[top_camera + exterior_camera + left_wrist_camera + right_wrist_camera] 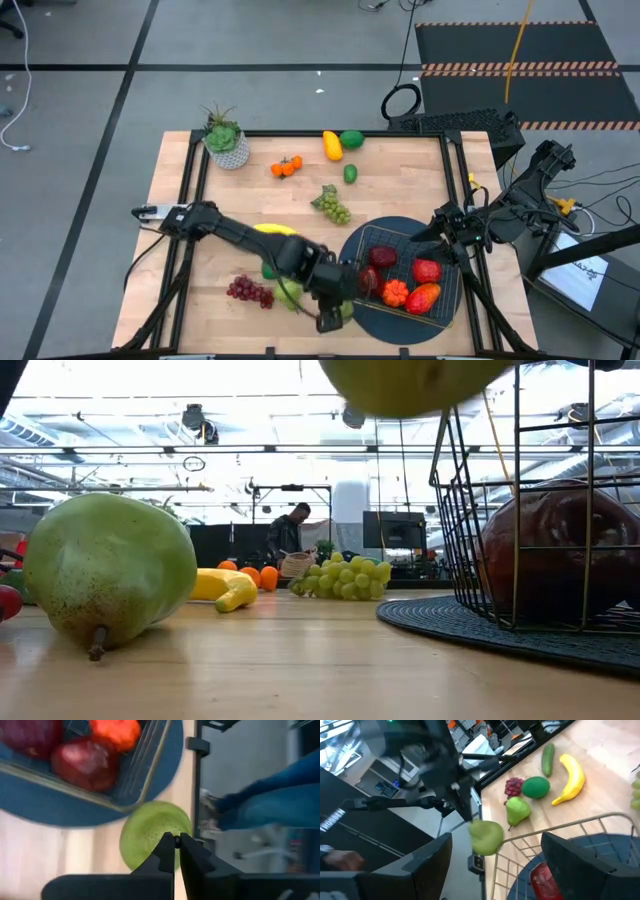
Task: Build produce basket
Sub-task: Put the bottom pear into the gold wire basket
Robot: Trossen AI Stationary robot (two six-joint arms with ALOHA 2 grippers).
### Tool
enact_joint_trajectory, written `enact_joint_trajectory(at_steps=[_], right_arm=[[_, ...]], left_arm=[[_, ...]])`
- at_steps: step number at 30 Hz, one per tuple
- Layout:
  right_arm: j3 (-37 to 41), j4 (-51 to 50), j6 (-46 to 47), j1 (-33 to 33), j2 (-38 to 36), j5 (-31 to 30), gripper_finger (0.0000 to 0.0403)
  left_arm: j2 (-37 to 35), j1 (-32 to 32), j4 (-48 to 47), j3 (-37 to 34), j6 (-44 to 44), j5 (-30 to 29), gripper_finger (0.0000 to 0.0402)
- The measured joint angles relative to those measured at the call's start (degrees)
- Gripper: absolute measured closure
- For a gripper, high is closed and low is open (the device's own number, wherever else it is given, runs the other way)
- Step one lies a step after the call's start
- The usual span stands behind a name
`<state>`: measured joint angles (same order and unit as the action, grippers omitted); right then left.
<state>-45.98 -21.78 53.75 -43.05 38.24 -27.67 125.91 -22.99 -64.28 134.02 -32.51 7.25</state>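
From above, the left end effector (335,318) hangs just beside the wire basket (452,262), which sits on a round blue mat (352,247) and holds red and orange produce.

At counter level, a green pear (108,572) lies well apart from the basket, and a pale green fruit (410,382) hangs lifted overhead.

The left wrist camera shows the fingertips (170,842) clamped together on that fruit's stem.

The right wrist camera shows the right end effector (495,851) spread apart, waiting over the basket. Likely next: carry the fruit over the rim and release.
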Motion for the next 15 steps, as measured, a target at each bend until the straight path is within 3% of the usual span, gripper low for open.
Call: enact_joint_trajectory(at_steps=[4, 15], right_arm=[[0.0, -0.84, -0.77, 0.0, -0.02, -1.4, 0.0106], [0.0, -0.81, -0.45, 0.0, -0.11, -6.59, 0.0106]], left_arm=[[-3.83, 1.95, 1.13, 0.94, -3.06, 1.35, 0.0392], [-12.67, 8.71, 1.82, 0.98, 5.4, 1.24, 0.0391]])
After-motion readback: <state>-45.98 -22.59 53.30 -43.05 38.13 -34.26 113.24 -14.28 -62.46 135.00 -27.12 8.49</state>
